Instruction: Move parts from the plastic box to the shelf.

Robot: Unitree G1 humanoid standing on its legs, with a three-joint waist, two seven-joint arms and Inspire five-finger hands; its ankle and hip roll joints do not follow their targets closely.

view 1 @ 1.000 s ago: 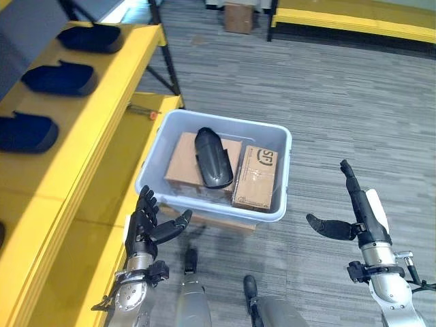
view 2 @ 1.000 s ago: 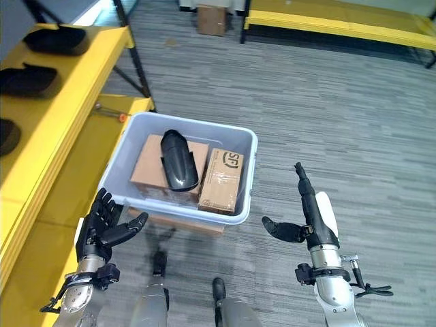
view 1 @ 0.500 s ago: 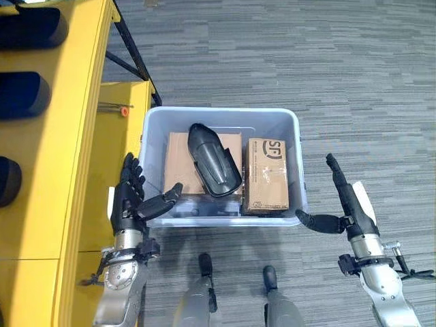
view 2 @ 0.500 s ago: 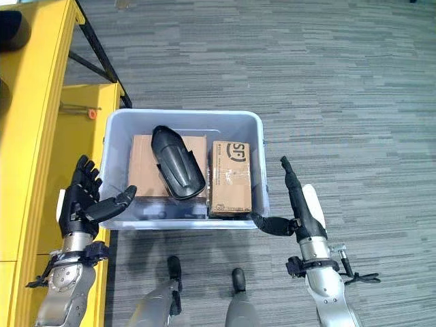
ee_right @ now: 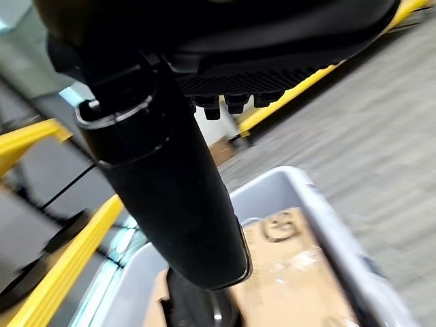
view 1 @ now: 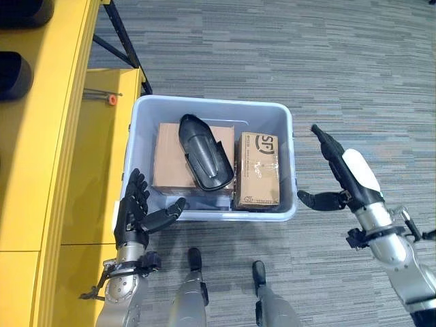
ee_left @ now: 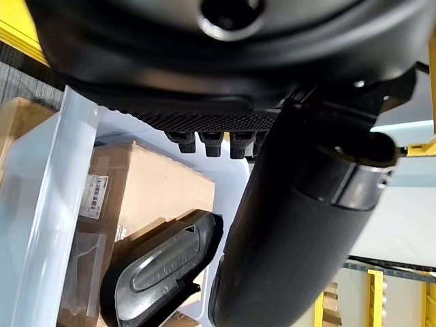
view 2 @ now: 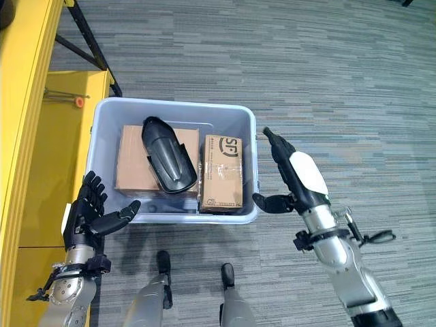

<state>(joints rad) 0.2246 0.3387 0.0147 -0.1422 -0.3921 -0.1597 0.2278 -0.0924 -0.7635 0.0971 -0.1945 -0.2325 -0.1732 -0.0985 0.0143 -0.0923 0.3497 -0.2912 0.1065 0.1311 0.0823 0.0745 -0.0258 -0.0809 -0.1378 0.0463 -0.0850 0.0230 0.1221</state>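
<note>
A pale blue plastic box (view 1: 286,136) stands on a brown carton beside the yellow shelf (view 1: 48,136). Inside it a black moulded part (view 1: 203,153) lies across a brown carton (view 1: 170,163), with a second taped carton (view 1: 257,170) to its right. My left hand (view 1: 136,211) is open at the box's near left corner, outside the wall. My right hand (view 1: 340,178) is open just off the box's right wall, thumb pointing toward it. The part (ee_left: 160,269) and the box wall (ee_left: 58,177) show past my left hand's fingers.
Dark parts (view 1: 15,75) lie on the shelf's upper level at the far left. A lower yellow shelf board (view 1: 102,143) with an orange-tipped tool (view 1: 111,99) sits against the box's left side. A black shelf leg (view 1: 126,41) slants behind the box. Grey carpet lies to the right.
The camera has shifted. My right hand has risen and come closer to the box's right wall. My left hand has risen a little, still at the box's near left corner.
</note>
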